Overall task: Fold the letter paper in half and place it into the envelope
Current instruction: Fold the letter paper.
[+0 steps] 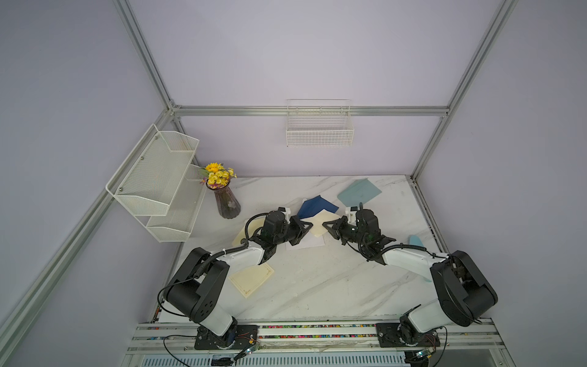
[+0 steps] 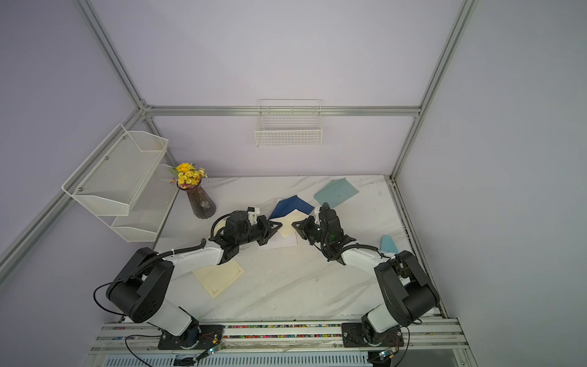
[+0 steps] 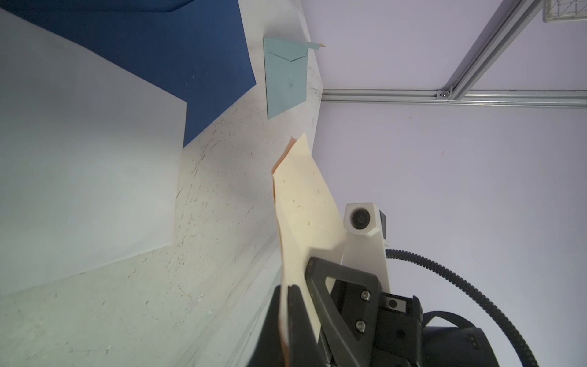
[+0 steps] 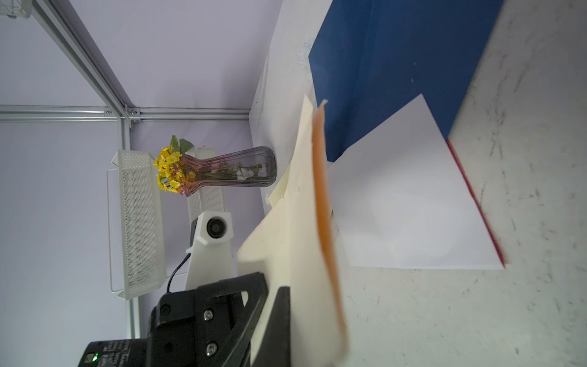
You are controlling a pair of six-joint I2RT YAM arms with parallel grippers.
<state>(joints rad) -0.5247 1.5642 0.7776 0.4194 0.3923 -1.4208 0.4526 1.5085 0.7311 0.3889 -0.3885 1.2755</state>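
**Cream envelope held off the marble**

In both top views you have a white marble table (image 1: 317,286) inside lilac walls (image 1: 286,47). The letter paper (image 1: 251,279) lies flat by the left arm (image 1: 241,257), and the left gripper (image 1: 309,226) faces the right gripper (image 1: 324,224).

Left wrist: the left gripper's fingers (image 3: 295,314) are clamped on the cream envelope (image 3: 301,203), which is raised off the table.

Right wrist: the right gripper's nearly shut fingers have it between them. A vase (image 4: 222,168) stands by the wall.
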